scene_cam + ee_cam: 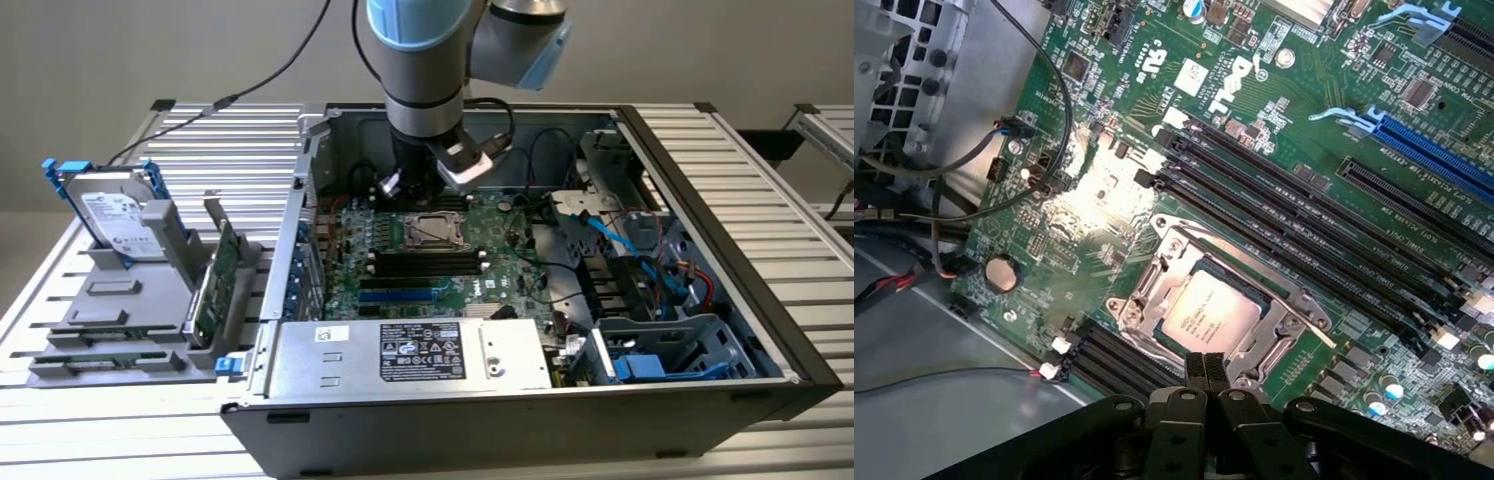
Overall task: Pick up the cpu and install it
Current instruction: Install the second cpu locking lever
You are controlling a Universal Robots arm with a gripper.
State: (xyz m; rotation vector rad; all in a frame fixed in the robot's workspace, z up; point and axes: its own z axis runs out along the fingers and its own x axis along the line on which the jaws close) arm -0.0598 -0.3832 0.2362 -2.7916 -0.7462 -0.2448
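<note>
The cpu [1209, 310], a small square chip with a shiny silver top, lies flat in the metal-framed socket [1154, 262] on the green motherboard [1274, 110]. In the exterior view the cpu [430, 230] sits mid-board inside the open computer case [694, 180]. My gripper [1206, 372] is shut, its two black fingers pressed together with nothing between them. The fingertips [1196, 368] stand right at the socket frame's edge beside the cpu; whether they touch it I cannot tell. In the exterior view the gripper [427, 200] hangs straight down from the arm, just above the socket.
Black memory slots [424, 262] run alongside the socket. A silver box with a black sticker [414, 352] fills the case's near side. Cables and a blue drive cage [667, 350] are on the exterior view's right. A labelled hard drive [114, 215] stands in a grey holder outside the case.
</note>
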